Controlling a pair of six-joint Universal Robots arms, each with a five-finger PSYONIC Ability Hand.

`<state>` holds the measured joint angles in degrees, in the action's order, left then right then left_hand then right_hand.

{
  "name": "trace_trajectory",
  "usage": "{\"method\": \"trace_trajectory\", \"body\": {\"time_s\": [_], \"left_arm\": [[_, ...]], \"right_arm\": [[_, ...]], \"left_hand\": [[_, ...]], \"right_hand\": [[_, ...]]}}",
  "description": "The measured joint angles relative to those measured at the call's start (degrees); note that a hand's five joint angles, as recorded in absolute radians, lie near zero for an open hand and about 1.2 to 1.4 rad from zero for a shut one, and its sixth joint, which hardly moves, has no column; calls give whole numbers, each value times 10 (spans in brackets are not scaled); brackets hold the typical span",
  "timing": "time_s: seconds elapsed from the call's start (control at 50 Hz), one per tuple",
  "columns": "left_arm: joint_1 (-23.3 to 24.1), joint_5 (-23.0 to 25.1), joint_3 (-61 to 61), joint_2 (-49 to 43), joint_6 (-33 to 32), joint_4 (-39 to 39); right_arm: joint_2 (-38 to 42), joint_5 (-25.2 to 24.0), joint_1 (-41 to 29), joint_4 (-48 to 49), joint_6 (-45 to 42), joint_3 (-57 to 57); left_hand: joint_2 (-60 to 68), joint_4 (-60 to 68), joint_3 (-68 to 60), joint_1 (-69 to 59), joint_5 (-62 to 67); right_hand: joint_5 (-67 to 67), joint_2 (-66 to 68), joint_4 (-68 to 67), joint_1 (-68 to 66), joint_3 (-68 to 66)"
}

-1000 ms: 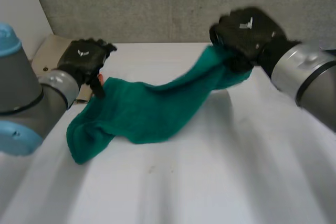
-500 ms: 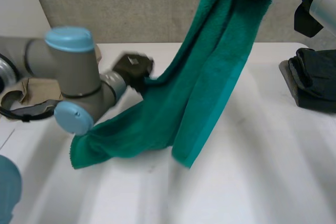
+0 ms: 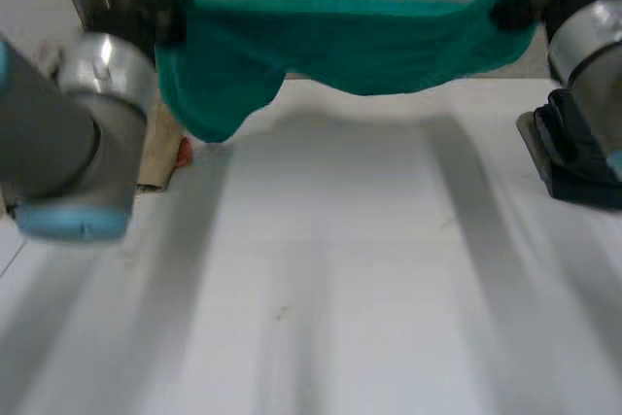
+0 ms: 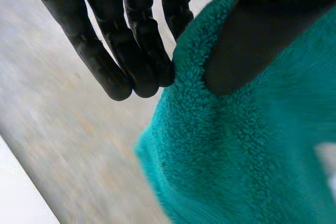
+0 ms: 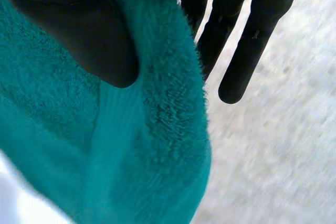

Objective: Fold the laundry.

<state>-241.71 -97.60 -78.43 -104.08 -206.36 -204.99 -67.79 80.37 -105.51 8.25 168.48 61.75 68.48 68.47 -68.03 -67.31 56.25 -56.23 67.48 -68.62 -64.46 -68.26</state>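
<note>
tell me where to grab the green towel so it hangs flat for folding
By the two ends of its top edge, coming from the side, thumb on one face, fingers behind. The green towel hangs stretched above the table that way: left hand pinches one end, right hand the other. Its left side droops bunched, so a grip nearer that corner may help.

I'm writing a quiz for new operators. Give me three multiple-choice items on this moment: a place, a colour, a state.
1. Where is the towel? A flat on the table; B held in the air between the left hand and right hand; C in a basket.
2. Its colour? A white; B red; C teal.
3. The left hand is: A pinching the towel; B open; C curled, empty.
Answers: B, the head view shows it spanning from hand to hand; C, teal pile in every view; A, its wrist view shows the edge pinched.
</note>
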Motion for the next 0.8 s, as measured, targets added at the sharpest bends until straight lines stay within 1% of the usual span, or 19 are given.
{"method": "trace_trajectory", "body": {"time_s": [0.08, 0.14, 0.22, 0.24, 0.26, 0.28, 0.3, 0.34, 0.36, 0.38, 0.4, 0.44, 0.46, 0.48, 0.56, 0.64, 0.72, 0.8], "left_arm": [[12, 12, -106, -12, 12, -9], [25, 27, -164, -46, 21, -25], [32, 35, -191, -90, 25, -42], [32, 34, -196, -111, 25, -47], [32, 34, -197, -119, 25, -48], [30, 33, -198, -131, 25, -48], [29, 32, -198, -134, 25, -47], [25, 29, -197, -148, 25, -37], [23, 29, -197, -150, 26, -31], [22, 30, -197, -150, 26, -27], [20, 31, -198, -149, 26, -19], [16, 34, -200, -143, 27, -7], [11, 38, -202, -136, 29, 2], [5, 42, -206, -127, 31, 10], [-25, 59, -220, -90, 43, 34], [-62, 88, -236, -54, 57, 60], [-110, 141, -254, -37, 57, 95], [-150, 194, -264, -47, 34, 123]], "right_arm": [[11, -18, 7, 25, -7, 84], [28, -34, 13, 48, -20, 146], [50, -44, 21, 67, -38, 193], [61, -46, 25, 72, -48, 209], [64, -46, 26, 74, -51, 213], [74, -45, 32, 76, -61, 224], [76, -45, 33, 76, -63, 226], [86, -41, 43, 70, -76, 235], [89, -39, 47, 65, -80, 237], [90, -38, 48, 63, -81, 238], [92, -36, 52, 54, -85, 239], [93, -34, 56, 43, -88, 239], [93, -32, 58, 33, -89, 240], [92, -32, 59, 25, -90, 240], [90, -31, 59, 6, -91, 240], [90, -31, 59, -1, -90, 239], [91, -31, 58, -2, -90, 237], [93, -31, 59, -1, -90, 236]], "left_hand": [[0, 0, 0, 0, 0], [0, 0, 0, 0, 0], [-9, -9, 8, 6, -4], [-54, -50, 46, 41, -29], [-54, -50, 46, 41, -29], [-122, -116, 116, 118, -92], [-152, -145, 146, 150, -122], [-267, -263, 260, 270, -240], [-307, -301, 294, 307, -279], [-307, -301, 294, 307, -279], [-391, -389, 385, 392, -368], [-402, -406, 397, 407, -385], [-453, -457, 447, 447, -435], [-472, -476, 466, 459, -458], [-481, -483, 475, 461, -468], [-481, -483, 475, 461, -468], [-466, -468, 465, 457, -442], [-452, -450, 447, 441, -425]], "right_hand": [[0, 0, 0, 0, 0], [0, 0, 0, 0, 0], [0, 0, 0, 0, 0], [0, 0, 0, 0, 0], [0, 0, 0, 0, 0], [0, 0, 0, 0, 0], [0, 0, 0, 0, 0], [0, 0, 0, 0, 0], [0, 0, 0, 0, 0], [0, 0, 0, 0, 0], [0, 0, 0, 0, 0], [0, 0, 0, 0, 0], [0, 0, 0, 0, 0], [0, 0, 0, 0, 0], [0, 0, 0, 0, 0], [0, 0, 0, 0, 0], [0, 0, 0, 0, 0], [0, 0, 0, 0, 0]]}}
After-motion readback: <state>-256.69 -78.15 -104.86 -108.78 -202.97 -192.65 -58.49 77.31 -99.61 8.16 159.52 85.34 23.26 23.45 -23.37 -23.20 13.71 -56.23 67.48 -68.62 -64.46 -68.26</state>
